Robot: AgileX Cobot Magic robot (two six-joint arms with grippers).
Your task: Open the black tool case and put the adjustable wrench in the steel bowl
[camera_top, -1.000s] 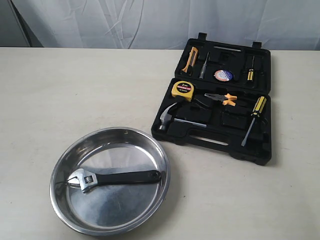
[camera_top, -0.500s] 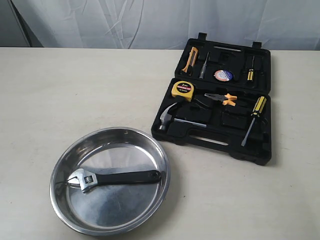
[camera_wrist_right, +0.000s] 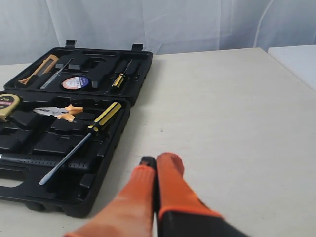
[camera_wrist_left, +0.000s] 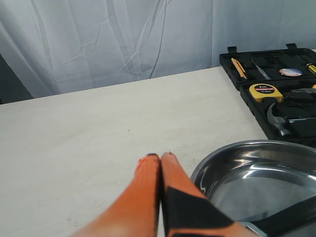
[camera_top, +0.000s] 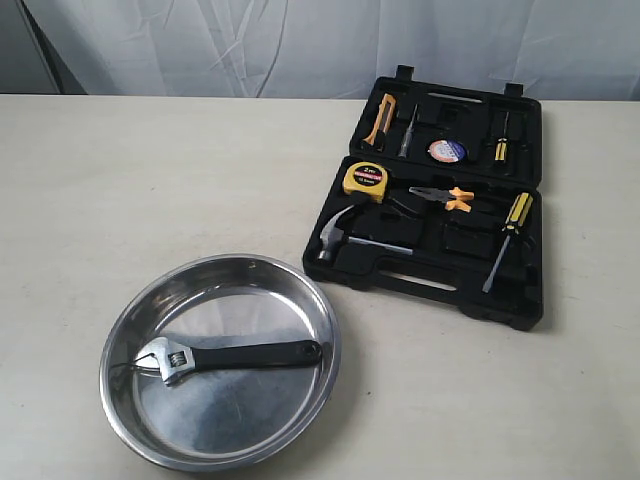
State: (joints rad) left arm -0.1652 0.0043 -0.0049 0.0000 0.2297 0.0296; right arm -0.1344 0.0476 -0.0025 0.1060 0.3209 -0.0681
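Observation:
The adjustable wrench [camera_top: 225,357], silver head and black handle, lies inside the steel bowl [camera_top: 315,310] at the front left of the table. The black tool case [camera_top: 440,270] lies open behind and to the right of the bowl. Neither gripper appears in the exterior view. In the left wrist view my left gripper [camera_wrist_left: 159,157] is shut and empty over bare table, beside the bowl's rim [camera_wrist_left: 207,160]. The right wrist view shows my right gripper [camera_wrist_right: 159,160] shut and empty beside the open case [camera_wrist_right: 106,170].
The case holds a claw hammer [camera_top: 335,235], yellow tape measure [camera_top: 365,180], orange-handled pliers [camera_top: 445,197], a yellow-and-black screwdriver [camera_top: 508,235] and smaller tools in the lid. A white curtain [camera_top: 300,45] hangs behind the table.

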